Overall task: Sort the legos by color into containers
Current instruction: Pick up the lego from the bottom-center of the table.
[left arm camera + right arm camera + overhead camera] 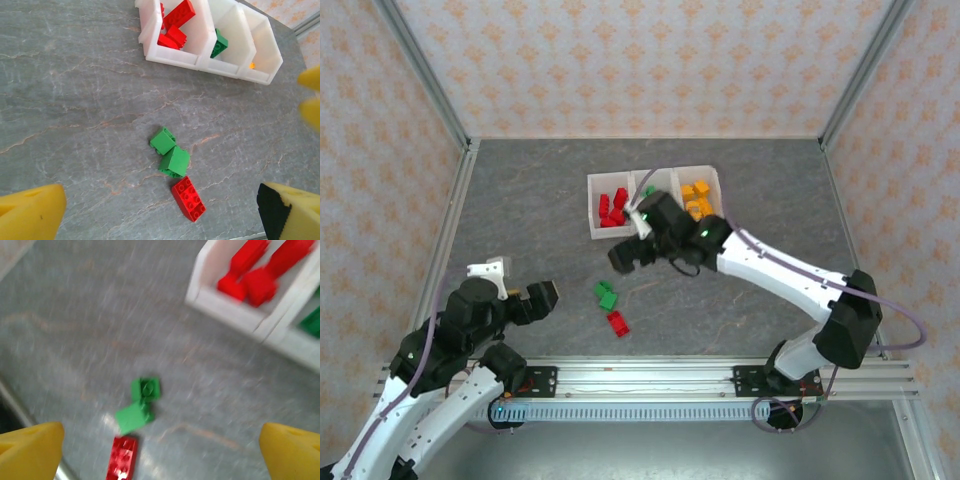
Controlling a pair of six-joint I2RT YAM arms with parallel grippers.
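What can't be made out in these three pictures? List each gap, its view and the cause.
1. Top view: the right arm covers most of the middle bin, so its green bricks can't be counted.
2. Right wrist view: motion blur smears the two loose green bricks; studs unreadable.
3. Left wrist view: the end bin walls off nearly all its orange bricks; the top edge cuts off the red-brick bin.
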